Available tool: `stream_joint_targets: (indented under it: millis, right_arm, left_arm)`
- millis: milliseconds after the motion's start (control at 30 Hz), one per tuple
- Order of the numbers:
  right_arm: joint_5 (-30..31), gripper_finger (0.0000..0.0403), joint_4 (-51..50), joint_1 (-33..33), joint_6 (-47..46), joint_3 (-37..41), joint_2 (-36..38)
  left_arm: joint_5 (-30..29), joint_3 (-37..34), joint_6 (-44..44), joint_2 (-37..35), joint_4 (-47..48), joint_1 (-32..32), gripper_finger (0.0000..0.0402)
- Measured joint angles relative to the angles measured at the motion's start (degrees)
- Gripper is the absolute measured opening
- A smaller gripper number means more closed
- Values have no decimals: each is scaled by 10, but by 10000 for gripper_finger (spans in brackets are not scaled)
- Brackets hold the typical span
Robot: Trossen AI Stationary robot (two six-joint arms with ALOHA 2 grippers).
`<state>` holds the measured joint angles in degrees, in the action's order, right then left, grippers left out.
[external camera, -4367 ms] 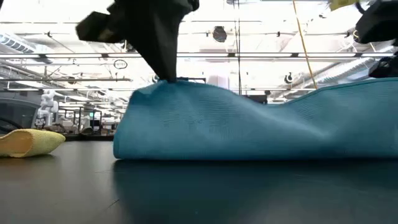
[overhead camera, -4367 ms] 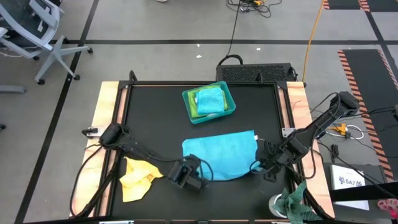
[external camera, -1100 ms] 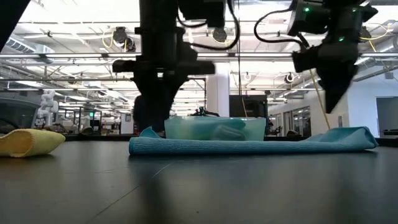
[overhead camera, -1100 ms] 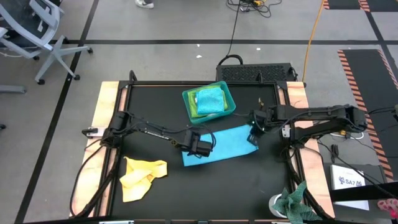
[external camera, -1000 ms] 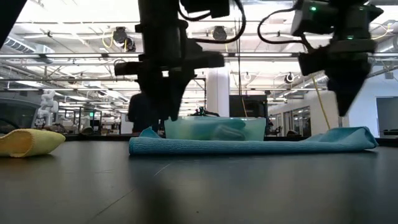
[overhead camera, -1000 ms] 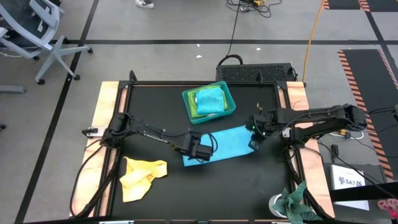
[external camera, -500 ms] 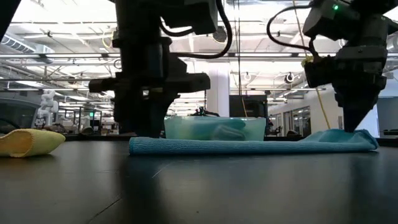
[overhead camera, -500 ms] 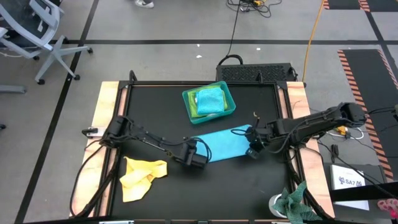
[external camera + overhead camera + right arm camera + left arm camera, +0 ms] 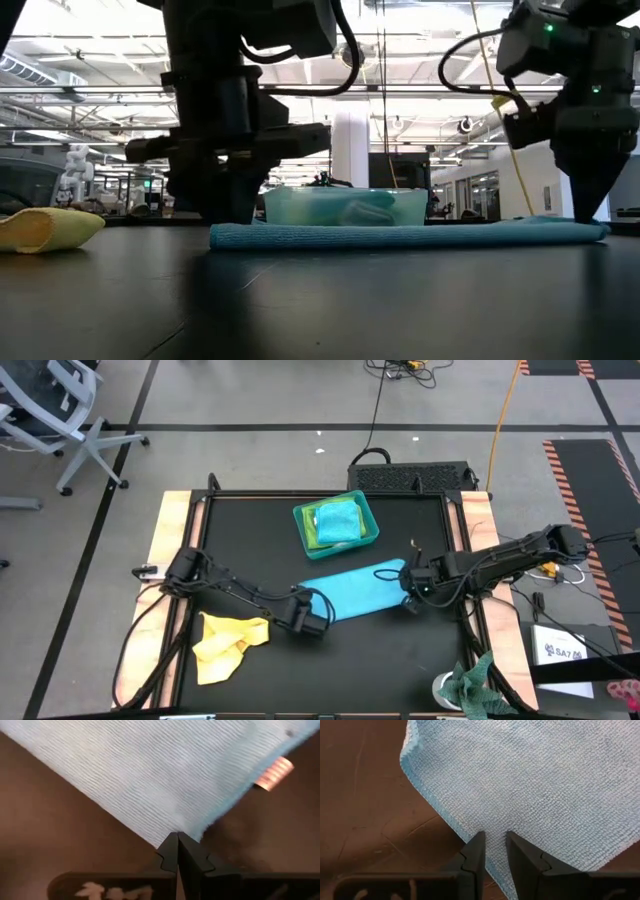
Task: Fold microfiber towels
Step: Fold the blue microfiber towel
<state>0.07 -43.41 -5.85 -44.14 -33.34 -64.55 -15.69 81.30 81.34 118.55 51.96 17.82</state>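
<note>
In the middle of the black table (image 9: 240, 530) the turquoise towel (image 9: 355, 589) now lies folded into a narrow flat band, where a few seconds ago it was spread wide, with its left corner pulled up into a peak. Half a second back the right end still rose in a slight hump; from the low camera it now looks level along its whole length.

The left gripper (image 9: 312, 622) has drawn down to the band's near left corner, and its fingers (image 9: 475, 853) stand slightly apart, their tips at the towel's hem; I cannot tell whether they pinch the cloth. The right gripper (image 9: 411, 596) sits at the band's right corner, and its fingers (image 9: 170, 851) are pressed fully together at the very tip of that corner; whether any cloth is caught between them I cannot tell.

The band's long axis runs slantwise, from the near left by the left gripper up to the far right by the right gripper.

Behind it stands the teal tray (image 9: 308, 543) with folded towels (image 9: 337, 522) inside. A crumpled yellow towel (image 9: 225, 642) lies near the table's near left edge.
</note>
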Motion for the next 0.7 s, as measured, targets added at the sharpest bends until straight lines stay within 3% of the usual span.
stream_joint_targets:
  millis: [433,533,700]
  right_arm:
    - [11,0,-91,0,-1,0,1]
    - [-38,0,-81,0,-22,0,8]
    - [-119,0,21,-27,-50,0,16]
  left_arm:
    - [0,-9,2,1,-3,4,81]
    - [0,-10,0,1,-5,4,81]
    - [0,-11,0,2,-11,4,81]
